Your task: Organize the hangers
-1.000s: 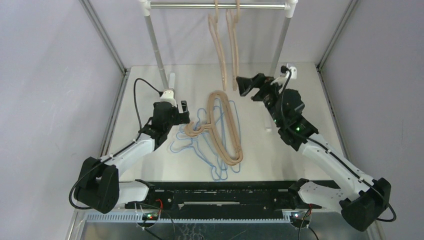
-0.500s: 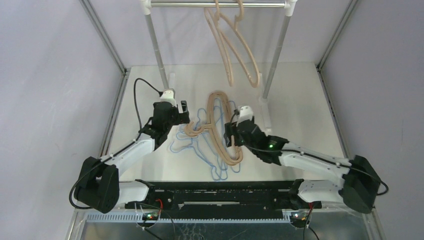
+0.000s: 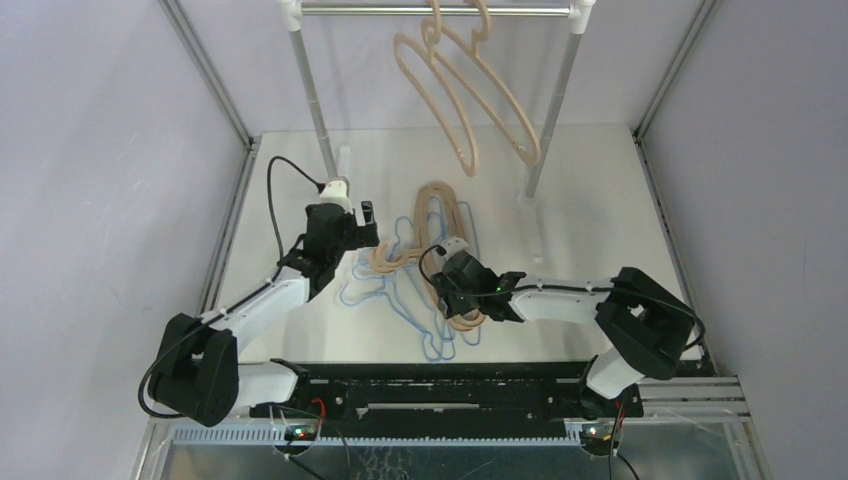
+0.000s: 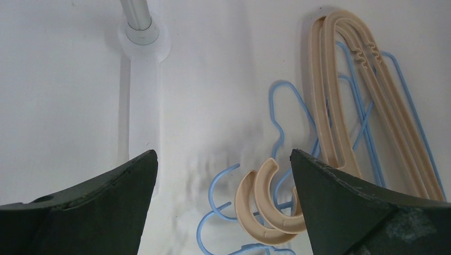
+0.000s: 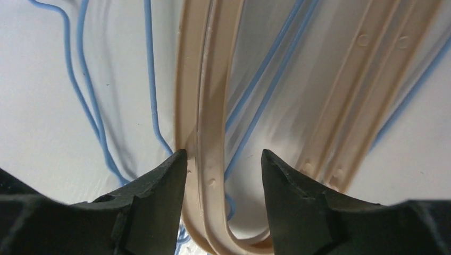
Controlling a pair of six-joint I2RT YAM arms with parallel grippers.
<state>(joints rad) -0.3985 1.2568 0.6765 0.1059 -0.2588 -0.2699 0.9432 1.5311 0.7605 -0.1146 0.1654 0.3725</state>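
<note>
Right gripper was found with jaws apart astride one limb of the tan hangers lying on the counter. Left gripper was held wide open above their hooks.

Tan hangers: four. Blue wire hangers: tangled, count unclear.

Two wooden hangers hang tilted on the rail; another pair lies atop tangled blue hangers.
</note>
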